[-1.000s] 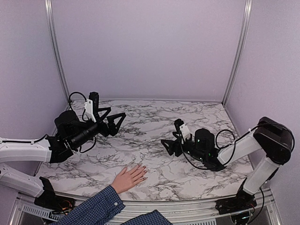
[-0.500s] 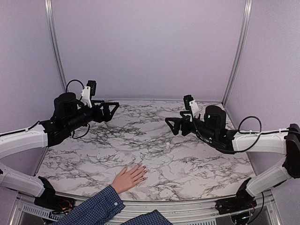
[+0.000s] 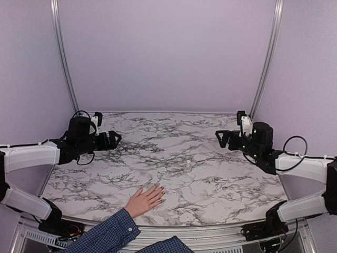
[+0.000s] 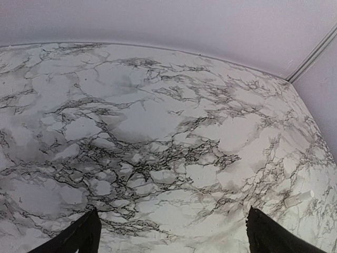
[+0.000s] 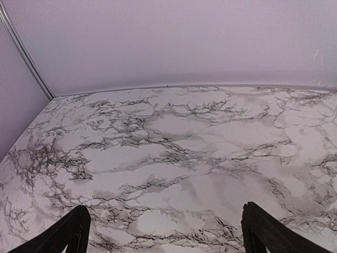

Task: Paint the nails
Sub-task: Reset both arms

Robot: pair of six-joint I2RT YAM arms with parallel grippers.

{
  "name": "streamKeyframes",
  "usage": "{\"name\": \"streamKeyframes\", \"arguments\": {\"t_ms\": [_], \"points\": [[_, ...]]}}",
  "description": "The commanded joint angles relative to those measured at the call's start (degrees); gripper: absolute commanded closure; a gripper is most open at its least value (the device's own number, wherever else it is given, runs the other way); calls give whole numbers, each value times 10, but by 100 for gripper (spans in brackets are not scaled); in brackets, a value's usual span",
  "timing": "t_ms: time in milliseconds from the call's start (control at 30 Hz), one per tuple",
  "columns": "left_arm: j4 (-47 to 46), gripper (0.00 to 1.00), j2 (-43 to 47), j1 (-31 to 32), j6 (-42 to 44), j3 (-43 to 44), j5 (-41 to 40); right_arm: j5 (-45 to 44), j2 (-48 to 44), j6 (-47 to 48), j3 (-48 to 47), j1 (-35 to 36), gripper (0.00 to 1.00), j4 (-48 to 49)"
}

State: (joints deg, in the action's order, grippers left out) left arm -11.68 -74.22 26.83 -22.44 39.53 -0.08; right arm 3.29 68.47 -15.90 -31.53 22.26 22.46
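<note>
At the near edge of the marble table [image 3: 221, 203], a light-skinned hand [image 3: 143, 201] lies flat and palm down, its blue plaid sleeve [image 3: 108, 234] entering from the lower left corner of the top view. Its digits point right and slightly away, resting on the surface. The nails [image 3: 161, 193] sit at those tips, just inside the near edge and left of centre; they are too small in this view to tell whether any colour is on them. Farther in, on the left side, the left gripper [image 3: 115, 140] points toward the table's centre, jaws spread wide and grasping nothing. Its wrist view confirms this: 2 dark fingertips [image 4: 79, 240] stand in the lower corners with bare marble between them. That same view shows a small pale cylinder [image 4: 299, 198] lying on the marble near the right-hand fingertip; what it is cannot be told. On the right side, at about the same depth, the right gripper [image 3: 220, 138] points left toward the centre, likewise released, and its wrist view shows 2 dark finger ends [image 5: 68, 237] wide apart over bare marble. Both grippers are well apart from the hand and from each other. Beyond them the table ends at a plain lavender back wall [image 3: 168, 52], flanked by 2 metal posts [image 3: 63, 58].
</note>
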Motion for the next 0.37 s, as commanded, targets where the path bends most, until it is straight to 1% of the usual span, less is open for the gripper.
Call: {"name": "streamKeyframes", "arguments": {"t_ms": [0, 67, 200, 333], "points": [[-21, 1, 13, -3, -11, -29, -10, 16, 13, -25, 24, -10, 1, -5], [-24, 1, 20, -3, -13, -41, -19, 17, 22, -28, 31, -10, 1, -5], [-30, 1, 39, -3, -6, -63, -32, 31, 23, -33, 58, -10, 2, 27], [-30, 1, 49, -4, -2, -67, -33, 33, 17, -35, 65, -10, 1, 37]]}}
